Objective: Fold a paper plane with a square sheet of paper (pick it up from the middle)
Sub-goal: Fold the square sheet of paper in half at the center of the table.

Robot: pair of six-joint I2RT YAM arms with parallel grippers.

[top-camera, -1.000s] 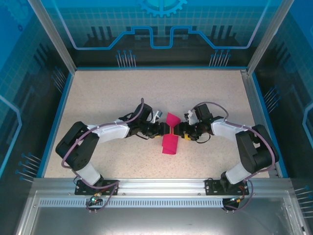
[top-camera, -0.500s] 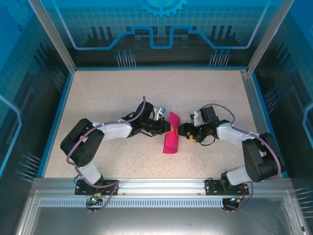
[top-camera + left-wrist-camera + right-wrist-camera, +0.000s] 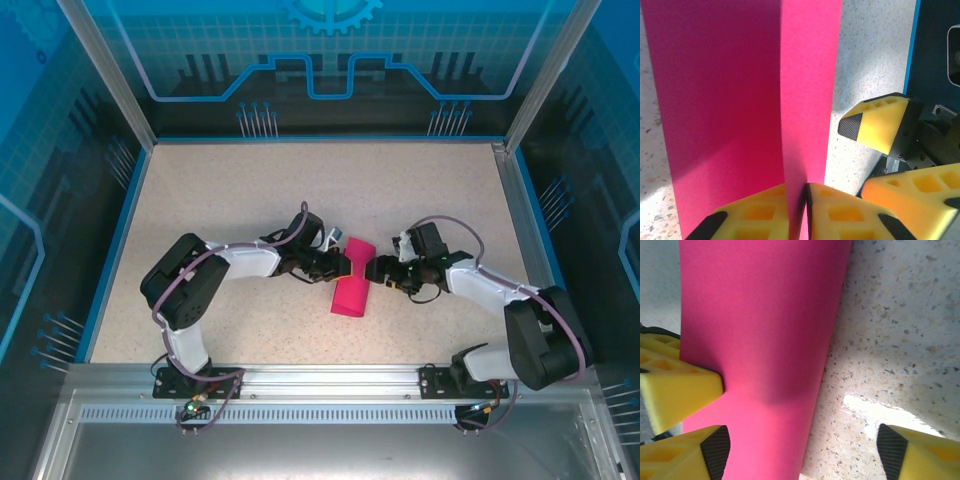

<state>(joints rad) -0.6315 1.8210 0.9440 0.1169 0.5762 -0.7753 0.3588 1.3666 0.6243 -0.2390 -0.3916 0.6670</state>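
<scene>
Left arm: I am watching the left arm [image 3: 235,263] reaching in from the left side of the top view toward the middle of the table [image 3: 250,190].
Left claw: the left gripper [image 3: 338,263] is clenching on the square sheet of paper [image 3: 350,292]. On its wrist camera I am seeing its two yellow fingers [image 3: 757,212] pressing together at the bottom of the frame, with a raised crease of the sheet running up from between them.
Paper: the sheet is lying as a folded, elongated magenta shape at the middle of the speckled table, between the two claws. Two faces are meeting along the crease, one shaded and one bright.
Right claw: the right gripper [image 3: 373,271] is standing released, just beside the sheet's right edge. On its wrist camera I am seeing its fingers [image 3: 917,455] spread wide, with the sheet's edge and bare table showing between them. A yellow finger of the left gripper is touching the sheet's face at the left of that frame.
Right arm: the right arm [image 3: 480,285] is reaching in from the right side, bending toward the same spot.
</scene>
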